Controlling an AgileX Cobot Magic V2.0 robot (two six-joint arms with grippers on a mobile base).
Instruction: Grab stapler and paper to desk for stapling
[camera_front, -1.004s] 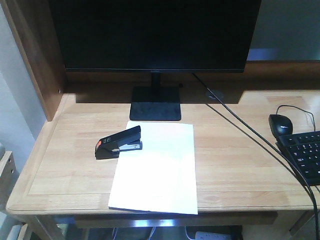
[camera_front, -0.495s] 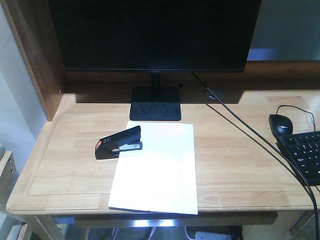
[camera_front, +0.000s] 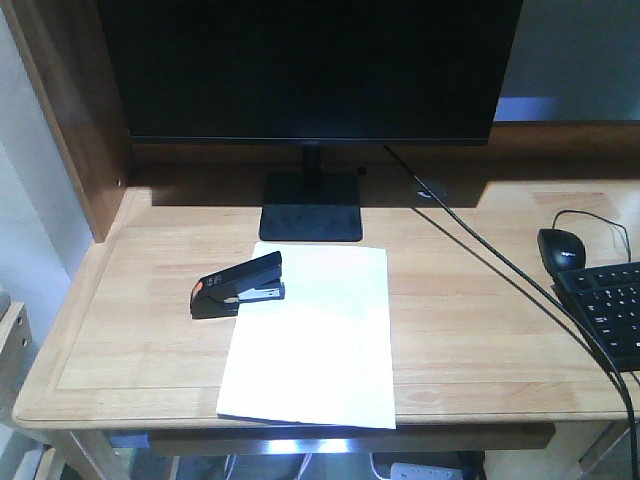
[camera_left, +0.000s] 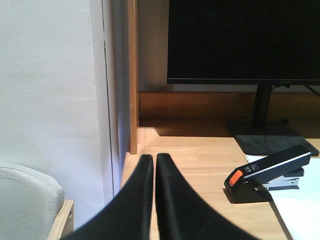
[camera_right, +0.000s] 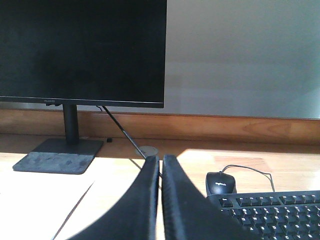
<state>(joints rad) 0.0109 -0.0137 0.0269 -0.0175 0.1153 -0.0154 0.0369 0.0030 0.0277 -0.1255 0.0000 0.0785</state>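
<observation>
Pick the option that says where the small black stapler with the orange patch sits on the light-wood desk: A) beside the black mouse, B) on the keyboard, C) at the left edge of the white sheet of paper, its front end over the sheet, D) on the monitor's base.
C: the small black stapler with the orange patch overlaps the left edge of the white sheet of paper.

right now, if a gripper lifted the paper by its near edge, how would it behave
The paper is one thin sheet lying flat, so it would probably droop. The stapler sits on its far left corner, so that end may stay pinned, or the stapler could slide off.
</observation>
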